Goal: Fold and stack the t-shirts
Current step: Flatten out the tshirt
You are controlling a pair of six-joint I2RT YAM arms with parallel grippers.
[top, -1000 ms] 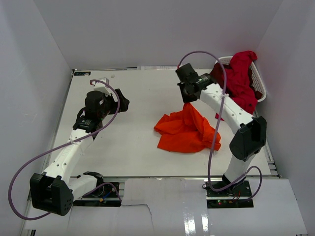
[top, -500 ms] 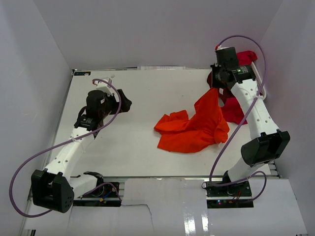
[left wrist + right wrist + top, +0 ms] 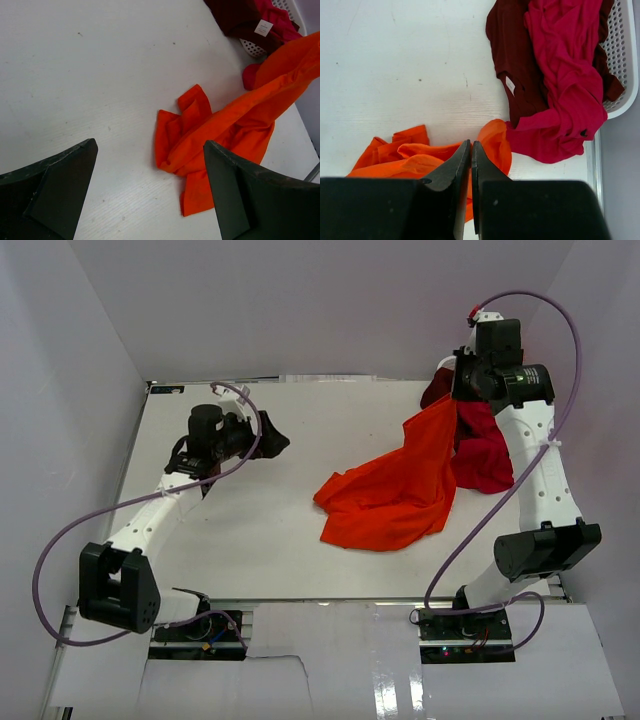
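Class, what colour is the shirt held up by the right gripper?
Bright orange. The shirt shows best in the top external view.

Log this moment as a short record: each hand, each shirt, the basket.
left hand: open, empty, above the table
right hand: shut on the orange t-shirt, one end held up
orange t-shirt: the rest crumpled on the table
crimson t-shirt: spilling from the basket onto the table
maroon t-shirt: beside the crimson t-shirt, partly under it
basket: white, far right corner

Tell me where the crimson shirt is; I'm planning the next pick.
In the top view the crimson shirt lies far right, spilling from the white basket beside the maroon shirt, just right of the lifted orange shirt.
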